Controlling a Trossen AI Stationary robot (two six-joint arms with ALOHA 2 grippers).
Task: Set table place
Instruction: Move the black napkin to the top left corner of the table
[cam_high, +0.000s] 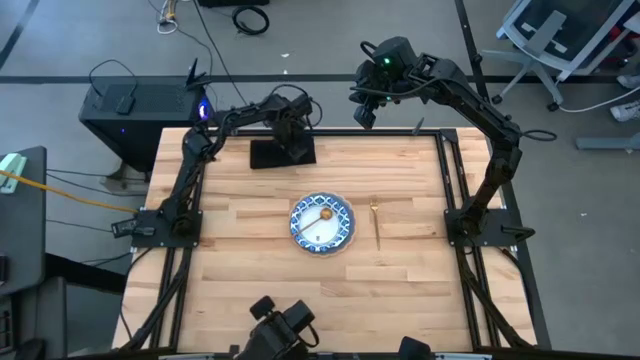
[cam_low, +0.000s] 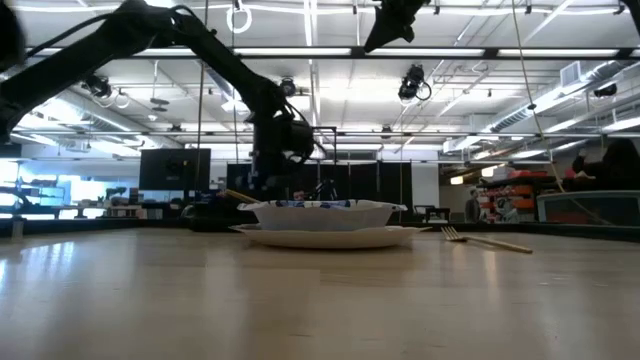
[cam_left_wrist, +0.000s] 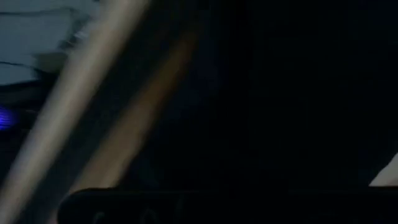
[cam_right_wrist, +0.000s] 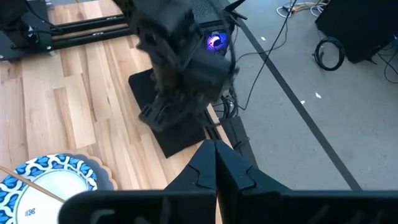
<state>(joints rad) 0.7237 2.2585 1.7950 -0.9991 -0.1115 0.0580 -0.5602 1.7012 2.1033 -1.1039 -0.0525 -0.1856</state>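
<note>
On the light-wood plank table (cam_high: 250, 270) sit one blue-and-white patterned dish (cam_high: 322, 222) on one blue-grey plate (cam_low: 330, 237), holding one gold spoon (cam_high: 320, 215); one gold fork (cam_high: 376, 224) lies beside it. The left gripper (cam_high: 293, 140), fingers together, presses on one black cloth napkin (cam_high: 268, 154). The right gripper (cam_right_wrist: 216, 163), fingers together, holds nothing above the far edge.

Table (cam_high: 240, 240): light-wood butcher-block, narrow planks, black rails along edges. Near centre, round blue-grey plate (cam_low: 330, 238) carrying smaller blue-and-white patterned dish (cam_high: 322, 222); thin gold spoon (cam_high: 322, 214) resting inside dish, bowl toward middle. Gold fork (cam_high: 376, 223) flat on wood just beside plate, on right-arm side, tines toward far edge. Black cloth napkin (cam_high: 272, 155) flat near far edge, on left-arm side, well apart from plate.
</note>
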